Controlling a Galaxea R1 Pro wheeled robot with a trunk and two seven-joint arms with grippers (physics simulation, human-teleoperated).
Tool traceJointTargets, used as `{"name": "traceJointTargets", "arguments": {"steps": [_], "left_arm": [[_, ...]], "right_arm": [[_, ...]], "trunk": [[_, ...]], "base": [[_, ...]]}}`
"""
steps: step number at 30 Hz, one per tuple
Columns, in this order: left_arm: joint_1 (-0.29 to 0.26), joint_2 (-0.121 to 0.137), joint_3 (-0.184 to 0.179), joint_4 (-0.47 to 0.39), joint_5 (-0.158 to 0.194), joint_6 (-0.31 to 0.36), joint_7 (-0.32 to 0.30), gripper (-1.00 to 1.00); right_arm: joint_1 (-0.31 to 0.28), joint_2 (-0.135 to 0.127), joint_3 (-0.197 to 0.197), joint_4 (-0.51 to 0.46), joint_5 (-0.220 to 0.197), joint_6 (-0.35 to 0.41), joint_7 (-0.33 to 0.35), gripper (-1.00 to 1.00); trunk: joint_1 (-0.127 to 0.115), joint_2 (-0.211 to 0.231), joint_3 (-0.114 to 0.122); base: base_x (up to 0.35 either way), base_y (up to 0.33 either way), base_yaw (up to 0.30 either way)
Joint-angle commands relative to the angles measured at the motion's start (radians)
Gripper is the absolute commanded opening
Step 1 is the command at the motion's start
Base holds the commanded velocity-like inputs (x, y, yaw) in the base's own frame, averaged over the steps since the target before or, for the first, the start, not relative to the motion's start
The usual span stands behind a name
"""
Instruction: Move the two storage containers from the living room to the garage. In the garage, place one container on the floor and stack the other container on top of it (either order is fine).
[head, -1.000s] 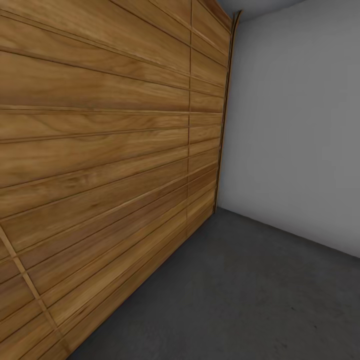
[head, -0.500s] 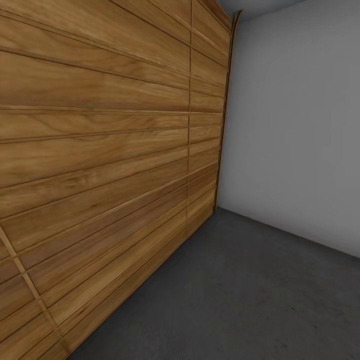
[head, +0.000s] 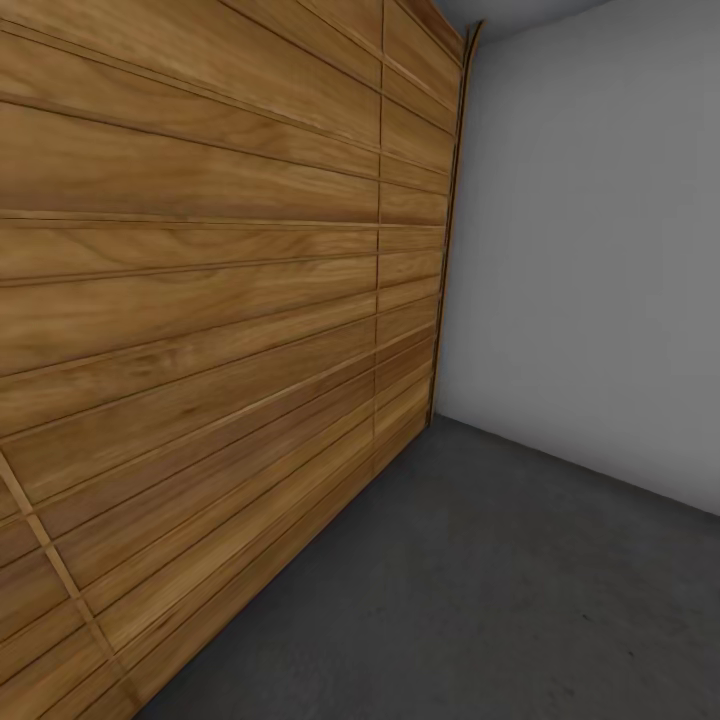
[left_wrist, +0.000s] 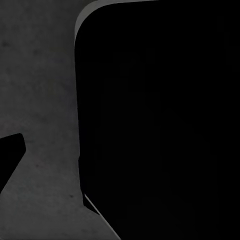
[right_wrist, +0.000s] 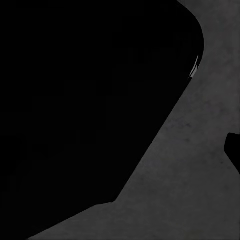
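Note:
The two storage containers are out of view. I am in the garage, and the head view looks at its horizontal wood-plank door wall (head: 200, 300) and the dark grey concrete floor (head: 480, 600). In the left wrist view one black fingertip (left_wrist: 11, 157) sits at the picture's edge over the speckled floor (left_wrist: 40, 90), with nothing against it. The right wrist view likewise has one black fingertip (right_wrist: 234, 150) at the edge above bare floor (right_wrist: 190, 190). Both fingertips stand far off each view's middle, so the jaws look spread.
A plain grey-white wall (head: 590, 250) meets the plank wall at a corner (head: 440, 400) ahead and to the right. A large black rounded part of my own body (left_wrist: 160, 120) blocks much of the left wrist view, and it also shows in the right wrist view (right_wrist: 85, 100).

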Motion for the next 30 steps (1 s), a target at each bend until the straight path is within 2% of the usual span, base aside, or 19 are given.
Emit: {"name": "traceJointTargets", "arguments": {"steps": [1,11,30], "left_arm": [[0.0,0.0,0.0,0.0,0.001,-0.001,0.0,1.0],[0.0,0.0,0.0,0.0,0.001,-0.001,0.0,1.0],[0.0,-0.001,-0.001,0.0,0.001,0.0,0.0,1.0]], "right_arm": [[0.0,0.0,0.004,0.0,-0.003,-0.001,0.0,1.0],[0.0,0.001,0.004,0.0,-0.004,-0.026,0.0,1.0],[0.0,0.0,0.004,0.001,-0.006,-0.026,0.0,1.0]], "trunk": [[0.0,0.0,-0.001],[0.0,0.0,-0.001],[0.0,0.0,-0.001]], "base": [[0.0,0.0,0.0],[0.0,0.0,-0.038],[0.0,0.0,-0.277]]}}
